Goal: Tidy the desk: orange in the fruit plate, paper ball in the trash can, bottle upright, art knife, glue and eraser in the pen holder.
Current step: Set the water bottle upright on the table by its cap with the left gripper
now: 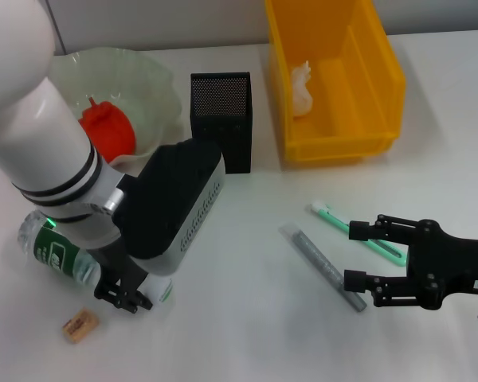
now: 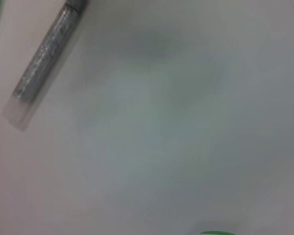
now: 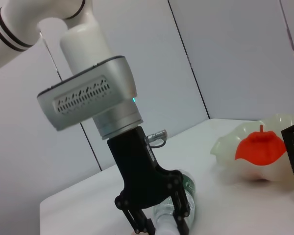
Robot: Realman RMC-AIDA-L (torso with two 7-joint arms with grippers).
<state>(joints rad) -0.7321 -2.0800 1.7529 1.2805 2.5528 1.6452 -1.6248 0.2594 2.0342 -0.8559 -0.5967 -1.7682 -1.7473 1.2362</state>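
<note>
Left gripper (image 1: pixel 135 298) apparently clamps the lying bottle's (image 1: pixel 60 256) neck (right gripper (image 1: pixel 365 255) idles, splayed); a slick neck could slip when uprighted.

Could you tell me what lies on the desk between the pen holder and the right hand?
In the head view, a grey glue stick and a green-handled art knife lie between the pen holder and the open right hand.

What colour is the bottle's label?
Green, with white print, on the bottle lying under the left gripper; the head view shows it best.
</note>
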